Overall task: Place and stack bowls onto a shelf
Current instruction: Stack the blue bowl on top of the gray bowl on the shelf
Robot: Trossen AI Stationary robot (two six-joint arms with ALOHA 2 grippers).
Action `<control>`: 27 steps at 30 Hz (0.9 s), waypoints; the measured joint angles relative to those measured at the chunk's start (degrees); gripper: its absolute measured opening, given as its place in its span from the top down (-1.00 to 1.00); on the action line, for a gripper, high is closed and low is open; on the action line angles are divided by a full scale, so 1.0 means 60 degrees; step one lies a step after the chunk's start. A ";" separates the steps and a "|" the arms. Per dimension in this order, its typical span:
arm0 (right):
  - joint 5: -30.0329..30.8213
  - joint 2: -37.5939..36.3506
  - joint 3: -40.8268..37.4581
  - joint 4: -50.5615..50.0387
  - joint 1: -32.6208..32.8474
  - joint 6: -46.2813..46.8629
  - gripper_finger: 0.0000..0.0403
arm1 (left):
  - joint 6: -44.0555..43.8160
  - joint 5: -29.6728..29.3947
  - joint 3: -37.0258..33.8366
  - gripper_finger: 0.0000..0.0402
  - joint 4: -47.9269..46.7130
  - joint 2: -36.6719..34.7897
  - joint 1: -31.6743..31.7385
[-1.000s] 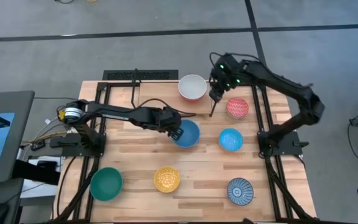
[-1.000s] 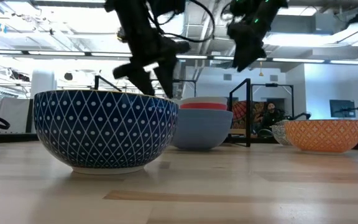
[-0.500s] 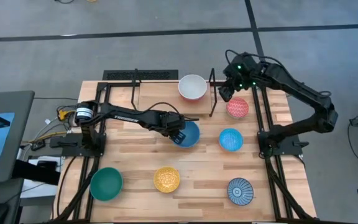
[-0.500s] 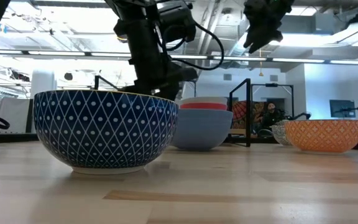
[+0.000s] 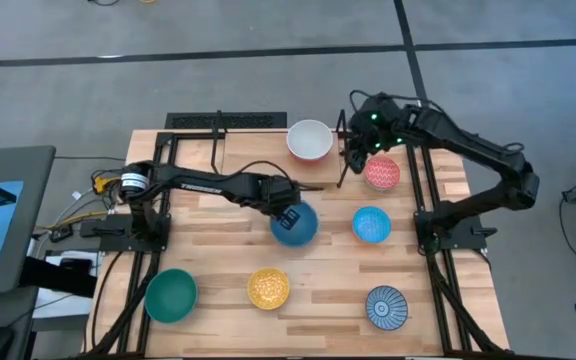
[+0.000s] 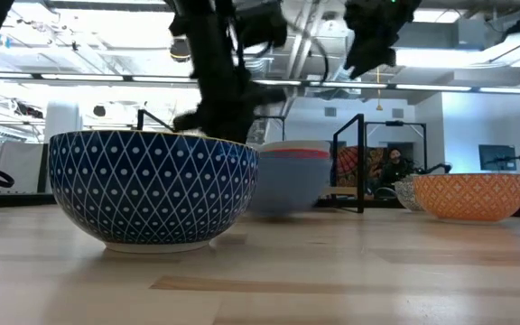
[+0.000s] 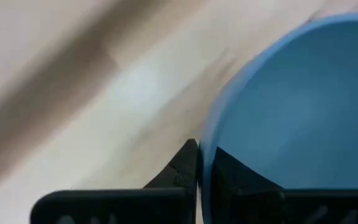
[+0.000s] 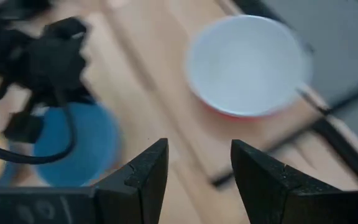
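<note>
the blue bowl (image 5: 294, 223) sits mid-frame on the surface, left end effector (image 5: 286, 212) pinched together on its upper-left rim. thin edge grip, so it could tip or slide out when lifted. right end effector (image 5: 356, 152), fingers apart, hovers upper right by the white bowl (image 5: 310, 140), empty.

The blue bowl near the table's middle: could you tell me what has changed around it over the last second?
The left hand closed on the blue bowl's rim and dragged it slightly toward the front. The right hand wandered but hangs open above the shelf. The other bowls stayed put.
</note>
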 joint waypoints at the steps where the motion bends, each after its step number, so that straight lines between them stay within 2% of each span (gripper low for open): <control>1: -0.0140 0.0104 -0.0004 0.0107 0.0185 -0.0015 0.01 | 0.0183 -0.0336 0.0284 1.00 -0.0301 -0.0094 -0.0032; 5: -0.0192 0.0455 -0.0015 0.0428 0.0911 -0.0013 0.01 | 0.0961 -0.1899 0.1747 1.00 -0.1461 -0.0243 -0.0094; 11: -0.0033 0.0828 -0.0018 0.1233 0.1501 0.0001 0.01 | 0.2059 -0.3627 0.3714 1.00 -0.1757 -0.0286 -0.0043; 13: 0.0544 0.0859 -0.0013 0.1170 0.1583 -0.0010 0.01 | 0.2303 -0.3845 0.4045 1.00 -0.1826 -0.0282 -0.0024; 18: 0.1045 0.0865 0.0004 0.1242 0.1559 0.0023 0.06 | 0.2543 -0.3928 0.4516 1.00 -0.2273 -0.0279 0.0096; 21: 0.1090 0.0872 0.0004 0.1181 0.1474 0.0029 0.23 | 0.2575 -0.3717 0.4616 1.00 -0.2259 -0.0270 0.0156; 27: 0.1415 0.0920 -0.0003 0.1139 0.1417 0.0001 0.79 | 0.2502 -0.3286 0.4685 0.99 -0.2255 -0.0268 0.0148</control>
